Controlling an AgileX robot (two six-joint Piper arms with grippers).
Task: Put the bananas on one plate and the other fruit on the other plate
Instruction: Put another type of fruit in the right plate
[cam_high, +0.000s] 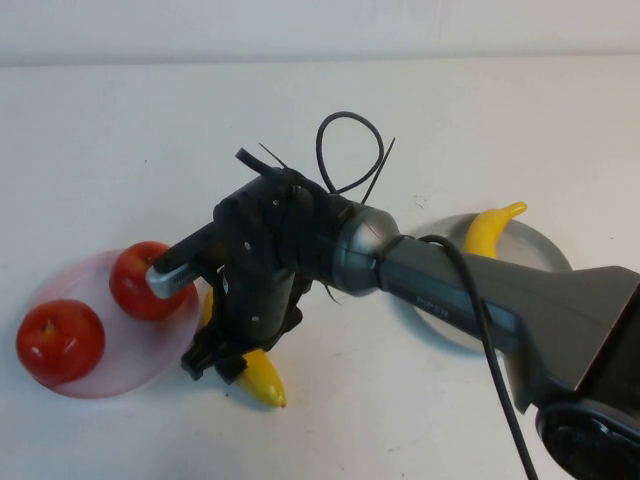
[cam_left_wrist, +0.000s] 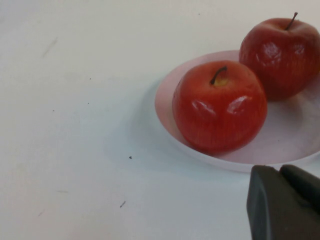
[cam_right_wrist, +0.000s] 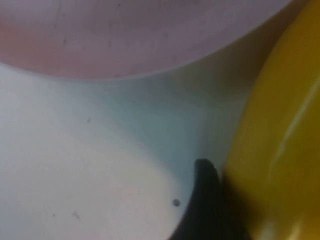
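The pale pink plate (cam_high: 130, 350) lies at the left and holds two red apples (cam_high: 60, 340) (cam_high: 150, 280). They also show in the left wrist view (cam_left_wrist: 220, 107) (cam_left_wrist: 280, 55) on the pink plate (cam_left_wrist: 295, 135). One banana (cam_high: 262, 380) lies on the table beside the pink plate. My right gripper (cam_high: 228, 358) is down on it, and one dark finger (cam_right_wrist: 205, 200) presses against the banana (cam_right_wrist: 280, 140); the other finger is hidden. A second banana (cam_high: 490, 228) lies on the grey-blue plate (cam_high: 535, 250) at the right. My left gripper (cam_left_wrist: 282, 205) is shut and empty, just short of the pink plate.
My right arm (cam_high: 450, 290) stretches across the table from the lower right and covers part of the grey-blue plate. A loose black cable (cam_high: 350, 150) loops above its wrist. The pink plate's rim (cam_right_wrist: 150, 60) lies close to the banana at my right gripper.
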